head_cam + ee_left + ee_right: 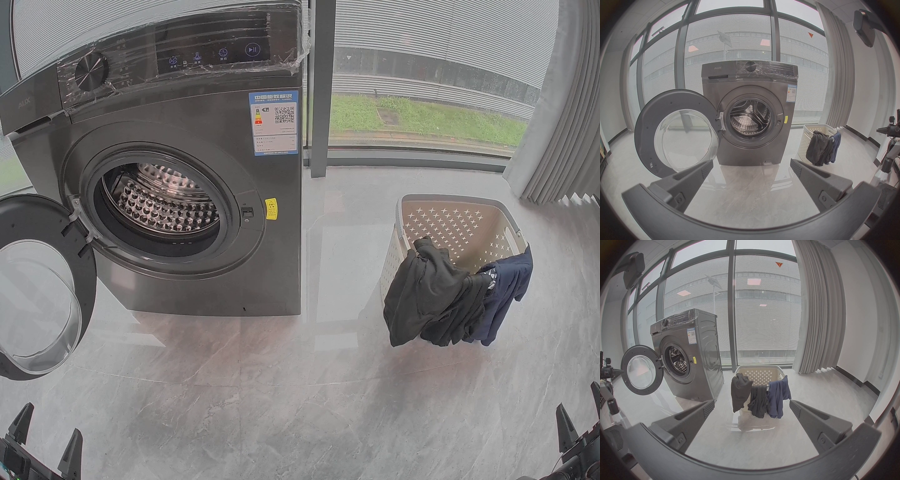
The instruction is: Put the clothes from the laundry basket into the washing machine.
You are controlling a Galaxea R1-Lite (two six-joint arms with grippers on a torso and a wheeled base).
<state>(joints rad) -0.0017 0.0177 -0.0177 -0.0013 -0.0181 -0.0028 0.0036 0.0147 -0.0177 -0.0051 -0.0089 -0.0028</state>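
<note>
grey floor [312, 387] | clothes [437, 300] over laundry basket [459, 199] rim, well ahead of both wide-open jaws

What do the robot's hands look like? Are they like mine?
Not like yours. The left hand and right hand match: each has just two dark grey fingers, shaped like chunky wedges that narrow to a point. The inner tips carry ribbed pads, a round bolt sits near each finger's base, and both fingers sit on a curved dark bar.
</note>
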